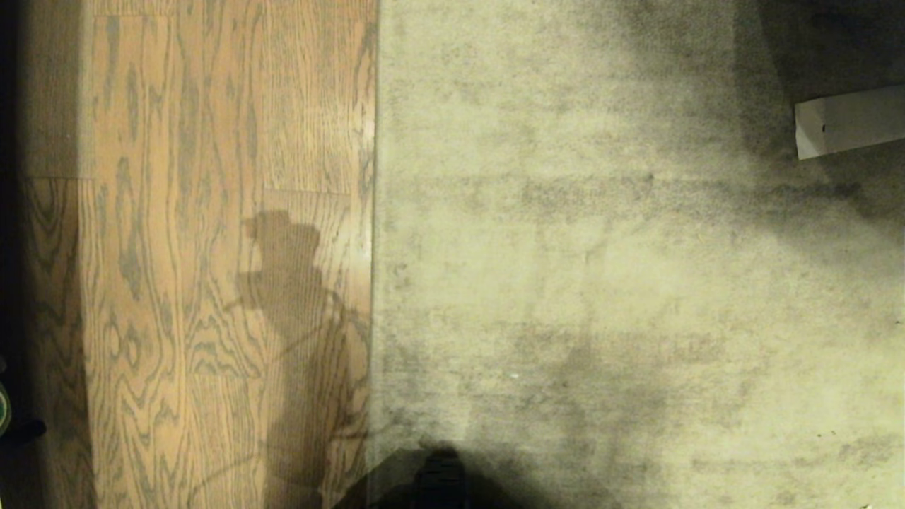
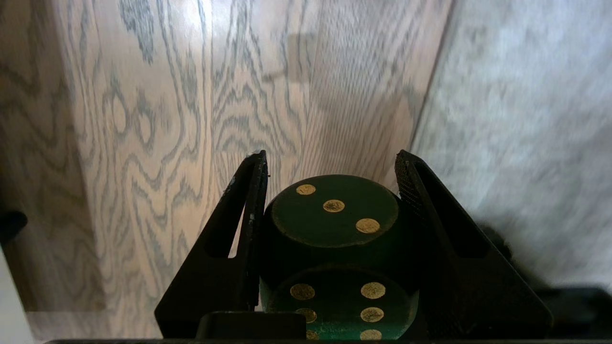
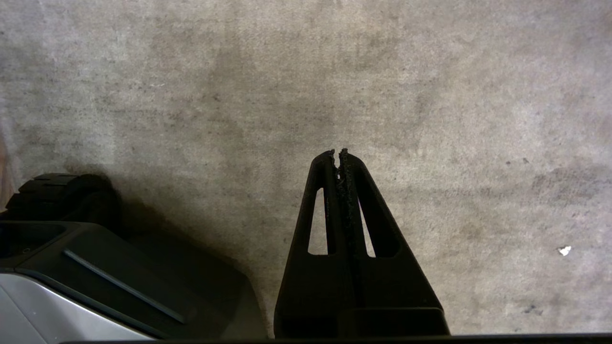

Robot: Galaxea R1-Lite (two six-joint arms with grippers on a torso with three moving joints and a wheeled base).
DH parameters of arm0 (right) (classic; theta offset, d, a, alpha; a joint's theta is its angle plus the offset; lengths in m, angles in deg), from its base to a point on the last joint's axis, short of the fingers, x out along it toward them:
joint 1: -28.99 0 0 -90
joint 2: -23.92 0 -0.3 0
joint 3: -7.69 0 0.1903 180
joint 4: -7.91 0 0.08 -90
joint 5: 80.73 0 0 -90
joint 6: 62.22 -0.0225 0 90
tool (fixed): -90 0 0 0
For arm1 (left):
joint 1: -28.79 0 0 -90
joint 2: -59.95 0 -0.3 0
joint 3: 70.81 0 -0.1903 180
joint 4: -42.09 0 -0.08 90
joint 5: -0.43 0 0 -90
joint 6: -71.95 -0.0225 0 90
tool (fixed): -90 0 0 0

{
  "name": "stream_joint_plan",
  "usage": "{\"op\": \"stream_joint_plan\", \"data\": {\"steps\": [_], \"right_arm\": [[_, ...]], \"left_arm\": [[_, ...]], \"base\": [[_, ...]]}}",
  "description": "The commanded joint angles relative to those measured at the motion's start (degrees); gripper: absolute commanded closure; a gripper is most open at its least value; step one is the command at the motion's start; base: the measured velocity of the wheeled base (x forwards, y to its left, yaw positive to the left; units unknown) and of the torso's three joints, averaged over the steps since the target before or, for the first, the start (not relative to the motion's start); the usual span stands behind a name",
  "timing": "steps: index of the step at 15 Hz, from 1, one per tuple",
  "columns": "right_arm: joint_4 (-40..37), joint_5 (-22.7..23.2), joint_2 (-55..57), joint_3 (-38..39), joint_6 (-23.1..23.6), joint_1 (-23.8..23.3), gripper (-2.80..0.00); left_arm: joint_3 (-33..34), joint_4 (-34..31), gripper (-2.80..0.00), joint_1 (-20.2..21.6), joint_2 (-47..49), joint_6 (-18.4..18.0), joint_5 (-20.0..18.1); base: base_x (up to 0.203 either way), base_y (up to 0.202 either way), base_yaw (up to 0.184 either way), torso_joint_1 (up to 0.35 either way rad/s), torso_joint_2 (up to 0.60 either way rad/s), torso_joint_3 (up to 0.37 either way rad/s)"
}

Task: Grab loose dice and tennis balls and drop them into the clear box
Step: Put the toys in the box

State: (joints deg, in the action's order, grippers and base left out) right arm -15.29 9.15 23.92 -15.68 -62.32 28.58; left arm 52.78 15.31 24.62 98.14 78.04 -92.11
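L gripper [image 2: 330,160] is pinching the green die [image 2: 337,248] btwn its two black fingers [image 2: 248,224], the three-pip face showing toward the tips, a face w/ more gold pips nearer the wrist. It's holding the die above the wood floor [image 2: 158,119], near the edge where the grey carpet [image 2: 526,119] is starting. R gripper [image 3: 337,153] is hanging over the carpet w/ fingers pressed together, nothing in them, beside the robot's dark base [image 3: 95,267]. Head view is showing wood floor, carpet, an arm shadow [image 1: 297,318] and a white strip [image 1: 848,120] at the carpet's far right.
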Motion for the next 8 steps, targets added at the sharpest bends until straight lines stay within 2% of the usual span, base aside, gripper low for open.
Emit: {"op": "stream_joint_plan", "data": {"steps": [1,8], "right_arm": [[0.0,0.0,0.0,0.0,0.0,0.0,0.00],[0.0,-0.1,0.0,0.0,0.0,0.0,0.00]], "left_arm": [[5.1,0.1,0.00,-0.3,-6.8,-1.0,0.0],[15.4,0.1,0.00,-1.2,-17.8,-5.1,0.0]], "base": [[0.000,0.000,0.000,0.000,0.00,0.000],[0.000,0.000,0.000,0.000,0.00,0.000]]}}
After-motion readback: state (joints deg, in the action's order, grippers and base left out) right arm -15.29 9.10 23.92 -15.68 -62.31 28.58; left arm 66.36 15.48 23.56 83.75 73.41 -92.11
